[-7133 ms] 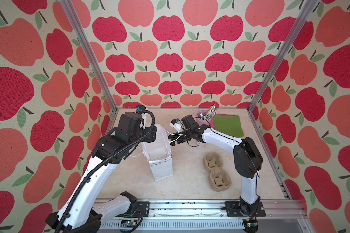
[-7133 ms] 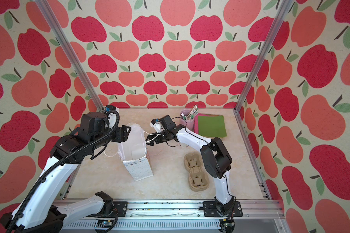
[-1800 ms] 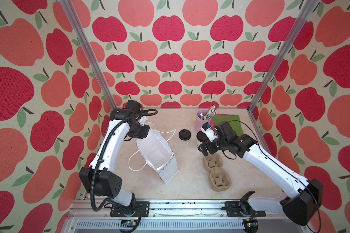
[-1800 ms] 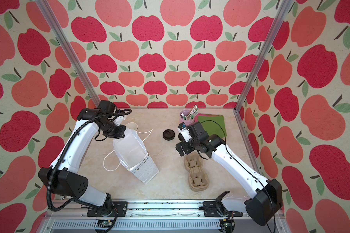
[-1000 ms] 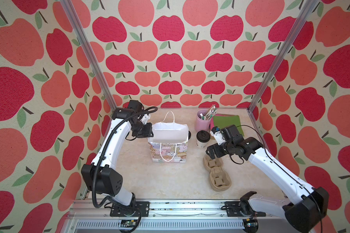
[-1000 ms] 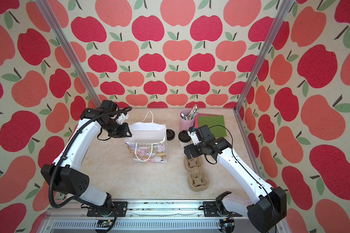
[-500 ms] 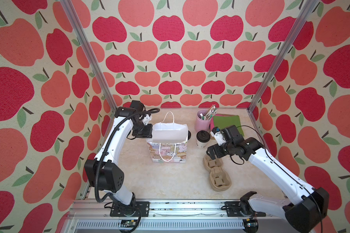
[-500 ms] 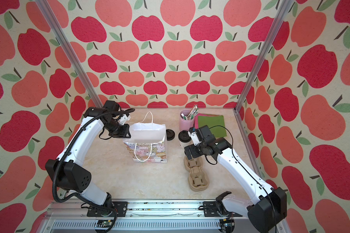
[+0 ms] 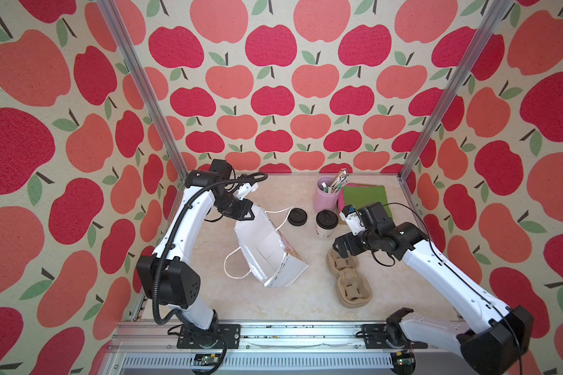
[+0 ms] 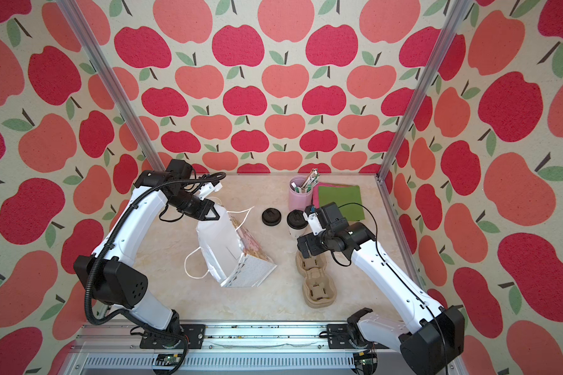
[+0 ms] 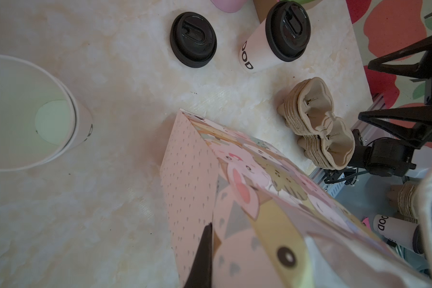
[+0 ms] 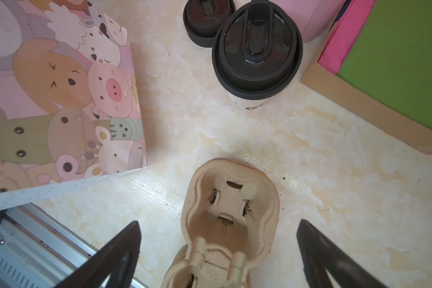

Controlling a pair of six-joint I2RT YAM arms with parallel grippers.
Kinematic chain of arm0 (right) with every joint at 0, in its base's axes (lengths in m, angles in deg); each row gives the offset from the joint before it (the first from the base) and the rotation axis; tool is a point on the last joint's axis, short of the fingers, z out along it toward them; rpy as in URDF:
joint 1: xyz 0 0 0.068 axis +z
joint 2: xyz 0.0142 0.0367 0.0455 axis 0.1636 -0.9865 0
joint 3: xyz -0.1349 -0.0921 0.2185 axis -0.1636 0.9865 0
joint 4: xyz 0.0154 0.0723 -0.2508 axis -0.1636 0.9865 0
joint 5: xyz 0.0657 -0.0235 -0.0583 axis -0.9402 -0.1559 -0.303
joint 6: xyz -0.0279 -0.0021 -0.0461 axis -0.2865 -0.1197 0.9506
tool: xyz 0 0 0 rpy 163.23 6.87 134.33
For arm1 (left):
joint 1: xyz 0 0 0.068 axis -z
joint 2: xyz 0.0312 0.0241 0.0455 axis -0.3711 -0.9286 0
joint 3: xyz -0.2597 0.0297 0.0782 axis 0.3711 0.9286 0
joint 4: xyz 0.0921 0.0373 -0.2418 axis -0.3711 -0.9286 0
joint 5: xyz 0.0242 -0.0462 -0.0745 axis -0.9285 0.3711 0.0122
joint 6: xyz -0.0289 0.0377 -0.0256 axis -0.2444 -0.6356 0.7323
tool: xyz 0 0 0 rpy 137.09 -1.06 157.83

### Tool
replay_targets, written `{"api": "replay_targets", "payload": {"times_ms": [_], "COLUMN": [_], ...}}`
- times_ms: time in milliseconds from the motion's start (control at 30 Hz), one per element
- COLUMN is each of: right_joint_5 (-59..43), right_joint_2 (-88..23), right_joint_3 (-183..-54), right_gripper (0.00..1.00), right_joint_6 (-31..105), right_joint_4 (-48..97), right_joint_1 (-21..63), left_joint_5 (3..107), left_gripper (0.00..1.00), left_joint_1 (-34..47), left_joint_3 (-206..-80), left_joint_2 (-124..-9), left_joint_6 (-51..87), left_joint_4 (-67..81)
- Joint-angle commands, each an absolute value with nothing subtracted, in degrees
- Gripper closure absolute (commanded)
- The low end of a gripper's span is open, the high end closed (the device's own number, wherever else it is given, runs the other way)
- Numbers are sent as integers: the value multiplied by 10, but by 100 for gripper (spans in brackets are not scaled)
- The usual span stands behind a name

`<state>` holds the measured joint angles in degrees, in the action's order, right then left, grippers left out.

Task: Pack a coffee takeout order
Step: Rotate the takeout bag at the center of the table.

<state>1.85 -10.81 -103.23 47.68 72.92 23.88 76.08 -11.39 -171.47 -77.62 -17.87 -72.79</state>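
Hovering spread wide over the far well of the pulp carrier, the right tool is gripping nothing; in the right wrist view its fingers are standing either side of the well, apart from it. The carrier is lying flat on the surface, right of centre, with its long axis running near to far. The white paper cup is standing upright just beyond the carrier's far end, capped with its black lid. A loose lid is lying just left of it. The green napkin and the pink holder of straws are sitting at the far right.

The left tool is clenching the top edge of the paper bag, which is leaning, mouth open, left of centre.

The carrier is probably going to handle light, rough and fairly stiff, though a hard squeeze could crush its walls. Closing across the outer rim of one well looks the soundest hold. In the left wrist view its sides are showing layers, so several may be nested and could lift together. The cup is likely calling for a gentle hold around its body below the lid, since paper walls give and a lid can pop off.
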Motion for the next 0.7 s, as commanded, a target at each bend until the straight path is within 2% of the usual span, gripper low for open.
{"api": "replay_targets", "payload": {"times_ms": [0, 200, 467, 667], "right_joint_5": [-6, -7, -8, -7], "right_joint_2": [-94, -96, -99, -102], "right_joint_3": [-1044, -1039, -1029, -1026], "right_gripper": [1, 1, 1, 1], "right_joint_6": [489, 485, 485, 489], "right_joint_4": [734, 732, 728, 725], "right_joint_1": [236, 237, 237, 236], "left_joint_5": [801, 787, 730, 705], "left_gripper": [100, 100, 78, 71], "left_joint_1": [-113, -100, -83, -74], "left_joint_3": [-1769, -1826, -1843, -1873], "left_joint_2": [-821, -882, -899, -893], "left_joint_6": [-240, -232, -204, -192], "left_joint_4": [-790, -828, -835, -830]}}
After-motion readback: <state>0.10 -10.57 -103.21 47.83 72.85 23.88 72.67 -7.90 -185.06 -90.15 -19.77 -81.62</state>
